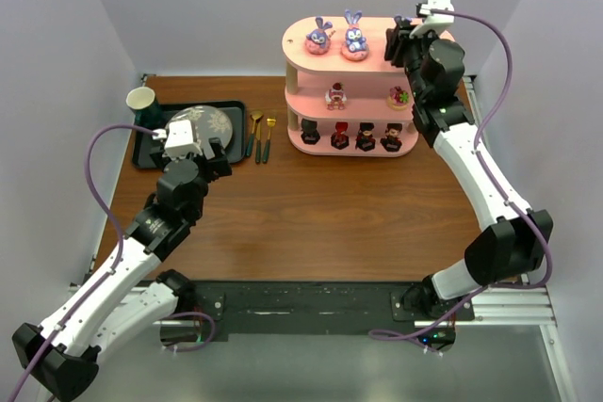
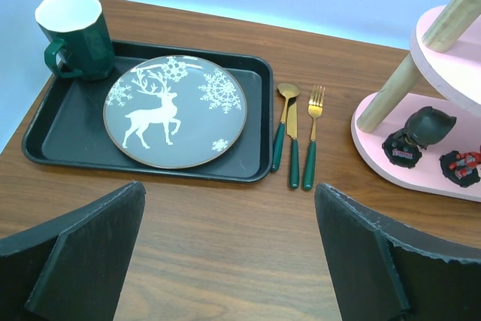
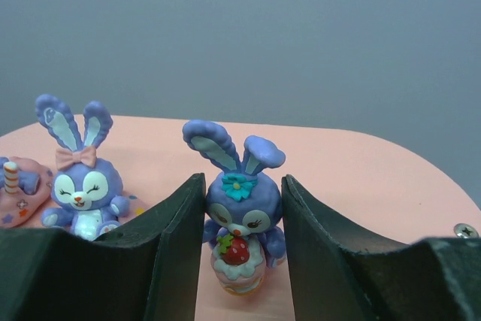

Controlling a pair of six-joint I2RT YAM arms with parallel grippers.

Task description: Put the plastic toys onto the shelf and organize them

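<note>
My right gripper (image 3: 242,186) is shut on a purple-blue bunny toy (image 3: 239,212) holding a strawberry cake; both fingers press its head, its base at the shelf top (image 3: 361,178). Seen from above, that gripper (image 1: 400,42) is over the right end of the pink shelf (image 1: 377,44) and hides this bunny. Two more bunnies (image 1: 318,38) (image 1: 354,37) stand at the top's left. Two small pink toys (image 1: 335,96) (image 1: 399,96) are on the middle tier and several dark ones (image 1: 366,136) on the bottom. My left gripper (image 2: 231,208) hangs open and empty over the table.
A black tray (image 1: 151,152) with a reindeer plate (image 2: 174,110) and a green mug (image 1: 141,99) lies at the left. Gold spoon, knife and fork (image 2: 293,137) lie between the tray and the shelf. Grey walls close in the table's sides and back.
</note>
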